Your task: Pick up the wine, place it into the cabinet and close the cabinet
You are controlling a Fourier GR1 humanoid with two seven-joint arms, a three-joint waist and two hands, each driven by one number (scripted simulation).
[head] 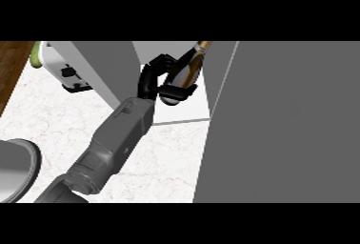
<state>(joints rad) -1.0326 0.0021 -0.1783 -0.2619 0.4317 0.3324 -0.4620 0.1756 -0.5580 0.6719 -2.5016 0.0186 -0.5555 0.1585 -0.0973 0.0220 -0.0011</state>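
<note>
The cabinet door (281, 124) fills the right side, swung wide so the opening beside it is free. The white marble desk (169, 157) runs below, with a grey round pan (14, 167) at the lower left and a white appliance (67, 71) at the upper left. One hand (151, 78) reaches into the cabinet; which arm it is I cannot tell. Its fingers (175, 91) are curled round the wine bottle (190, 64), carried tilted, neck leading inward, likely to set it on the cabinet floor (186, 112).
</note>
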